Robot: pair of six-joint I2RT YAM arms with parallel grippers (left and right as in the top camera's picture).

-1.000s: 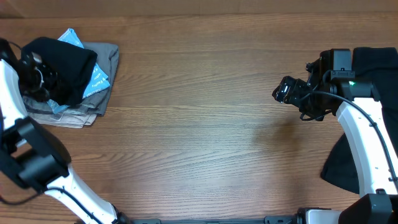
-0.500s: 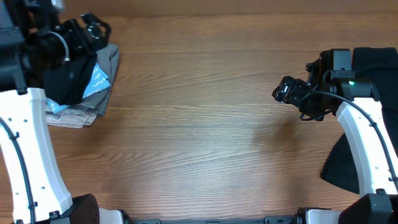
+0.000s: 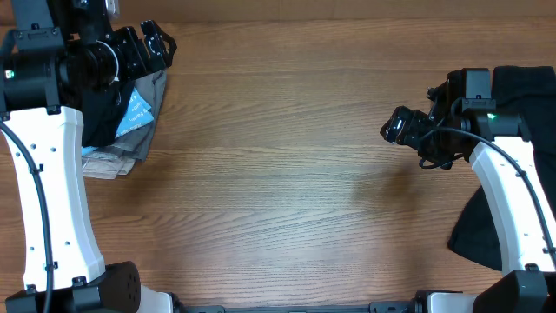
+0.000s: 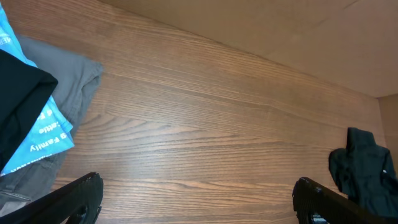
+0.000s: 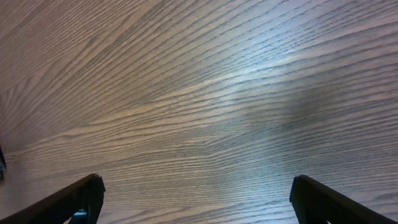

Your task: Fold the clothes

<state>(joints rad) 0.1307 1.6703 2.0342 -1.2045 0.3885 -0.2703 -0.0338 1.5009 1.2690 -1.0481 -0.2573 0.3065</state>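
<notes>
Left gripper (image 3: 159,45) spread wide and empty above the folded black T-shirt (image 3: 104,109) topping the stack (image 3: 117,161) in the desk's (image 3: 278,174) far-left corner; could snag a fold and drag it open across the light-blue garment (image 3: 135,109) beneath. Right gripper (image 3: 395,128) equally released over bare desk, near the unfolded black T-shirts (image 3: 539,87) heaped at the right edge; might pinch several layers at once, or tug one off the desk entirely.

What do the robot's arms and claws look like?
The left arm and right arm are smooth white tubes with chunky black joints. A thin black cable runs along the right one, and a tiny green light glows by its wrist. The left claw and right claw are black.
</notes>
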